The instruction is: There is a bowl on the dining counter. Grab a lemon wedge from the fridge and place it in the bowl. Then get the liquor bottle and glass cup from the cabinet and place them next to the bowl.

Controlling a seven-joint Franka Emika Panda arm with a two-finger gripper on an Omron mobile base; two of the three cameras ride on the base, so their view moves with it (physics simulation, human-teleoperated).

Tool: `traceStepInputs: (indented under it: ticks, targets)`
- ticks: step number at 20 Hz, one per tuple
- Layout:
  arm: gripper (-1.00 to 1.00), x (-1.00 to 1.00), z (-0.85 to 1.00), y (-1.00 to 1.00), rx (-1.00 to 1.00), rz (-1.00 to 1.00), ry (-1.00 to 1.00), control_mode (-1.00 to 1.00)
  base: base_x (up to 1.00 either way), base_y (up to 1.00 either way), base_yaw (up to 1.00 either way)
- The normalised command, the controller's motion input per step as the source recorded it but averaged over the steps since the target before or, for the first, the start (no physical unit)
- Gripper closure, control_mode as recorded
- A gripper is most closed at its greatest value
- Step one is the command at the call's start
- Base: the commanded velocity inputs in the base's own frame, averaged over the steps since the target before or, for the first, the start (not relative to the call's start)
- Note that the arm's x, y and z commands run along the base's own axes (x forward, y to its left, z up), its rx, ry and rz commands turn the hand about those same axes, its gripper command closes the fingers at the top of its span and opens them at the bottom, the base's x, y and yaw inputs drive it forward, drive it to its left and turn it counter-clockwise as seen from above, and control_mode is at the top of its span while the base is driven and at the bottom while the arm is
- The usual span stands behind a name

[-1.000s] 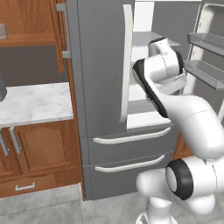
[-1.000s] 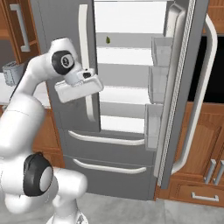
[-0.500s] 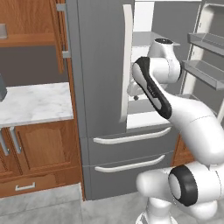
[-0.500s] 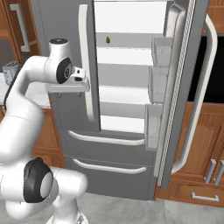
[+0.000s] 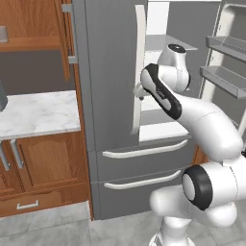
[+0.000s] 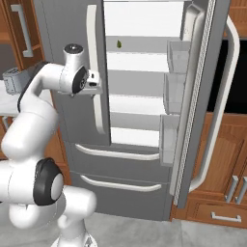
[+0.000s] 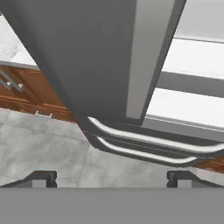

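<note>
Early going here, first step of the job: fetching the lemon wedge (image 6: 119,44) from the fridge (image 5: 108,96). Right-hand door swung wide open, left door shut, shelves on show in the right base view. Wedge looks like a tiny dark-green speck on the upper shelf, toward the left side of the opening, too small to make out any shape. Gripper (image 7: 111,176) parked up by the closed left door, close to its long pale handle (image 6: 94,72), camera on the hand angled down past the door at the two lower drawers (image 7: 144,142) and the grey floor. Jaws spread wide, nothing between them, fingertips (image 7: 41,177) well apart at the bottom of the hand view. So nothing grabbed yet, and the hand not even aimed at the wedge. Next move, best guess: swing the wrist up and around the edge of the closed door into the open compartment, level with that top shelf, then line the fingers up either side of the wedge before closing. Tricky bit probably the tight gap between door handle and shelf edge, plus such a small target. Bowl, bottle and cup all for later.
</note>
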Motion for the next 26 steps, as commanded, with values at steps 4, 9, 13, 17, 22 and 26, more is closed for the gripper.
traceStepInputs:
  ticks: [4, 9, 13, 17, 22, 26]
  targets:
    - [-1.00, 0.51, 0.00, 0.00, 0.00, 0.00, -0.22, -1.00, 0.00, 0.00, 0.00]
    - [-1.00, 0.37, 0.00, -0.11, 0.00, -0.04, -0.13, -1.00, 0.00, 0.00, 0.00]
    - [-1.00, 0.41, 0.00, 0.00, 0.00, -0.06, -0.02, -1.00, 0.00, 0.00, 0.00]
    - [-1.00, 0.51, 0.00, 0.00, 0.00, -0.07, 0.00, -1.00, 0.00, 0.00, 0.00]
    - [-1.00, 0.49, -0.02, 0.00, 0.02, -0.08, -0.03, -1.00, 0.00, 0.00, 0.00]
    - [-1.00, 0.40, -0.09, 0.00, 0.06, -0.05, -0.09, -1.00, 0.00, 0.00, 0.00]
